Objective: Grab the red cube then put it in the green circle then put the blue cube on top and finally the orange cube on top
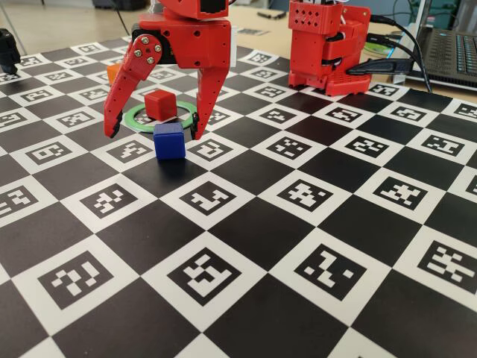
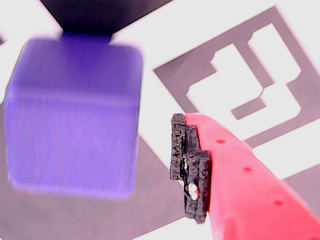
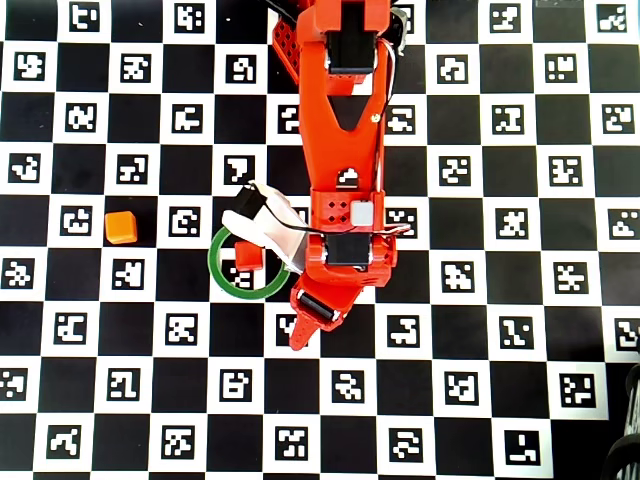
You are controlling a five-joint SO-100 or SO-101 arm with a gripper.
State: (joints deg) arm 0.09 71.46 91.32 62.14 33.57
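One cube down, two to go by the look of it: the red cube (image 1: 160, 104) already sits inside the green circle (image 1: 134, 119), and the gripper (image 1: 153, 133) hangs spread wide open right over the blue cube (image 1: 169, 141), one finger on each side, not touching it yet. That cube sits on the counter (image 1: 313, 246) just in front of the ring in the fixed view. The orange cube (image 3: 121, 226) waits well off to the left in the overhead view.

Guessing the blue one is light, rigid plastic with matte flat faces, so it shouldn't slip much. I'd pinch two opposite side faces, mid-height.

Surface is a flat checkerboard of printed markers, hard and level looking. Behind it there's the arm's own red base (image 1: 328, 45) and a laptop (image 1: 451, 56) with cables.
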